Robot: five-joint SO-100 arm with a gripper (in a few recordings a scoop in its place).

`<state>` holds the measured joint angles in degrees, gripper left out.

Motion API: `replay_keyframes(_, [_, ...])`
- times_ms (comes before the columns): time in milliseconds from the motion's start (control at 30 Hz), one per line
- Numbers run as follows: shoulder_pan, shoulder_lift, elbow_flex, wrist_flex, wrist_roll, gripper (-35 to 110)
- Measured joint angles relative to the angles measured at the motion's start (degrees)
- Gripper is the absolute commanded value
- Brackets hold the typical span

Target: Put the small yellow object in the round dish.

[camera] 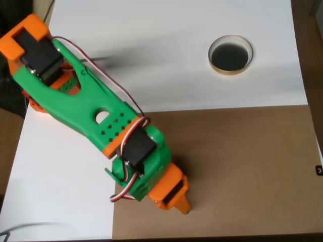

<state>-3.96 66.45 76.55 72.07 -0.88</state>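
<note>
The round dish (230, 54), tan-rimmed with a dark glossy inside, sits on the white sheet at the upper right of the overhead view. My green and orange arm reaches from the upper left down to the bottom centre. Its orange gripper (177, 200) points down at the brown board near the front edge, far from the dish. From above, the wrist and orange housing cover the fingers, so I cannot tell how the jaws stand. The small yellow object is hidden from view.
A white sheet (151, 45) covers the top and left of the table, and a brown board (242, 166) fills the lower right. A small black item (319, 170) lies at the right edge. The arm's base (30, 45) stands at the upper left.
</note>
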Motion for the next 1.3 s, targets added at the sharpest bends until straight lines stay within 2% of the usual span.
replay_keyframes(533, [-0.3,-0.7,2.0,-1.9,0.0,14])
replay_keyframes(700, [-0.3,-0.6,2.7,-2.8,0.0,1])
replay_keyframes(800, [-0.3,-0.6,2.7,-2.8,0.0,0])
replay_keyframes(1300, [-2.1,-0.6,-5.4,7.0,-5.7,0])
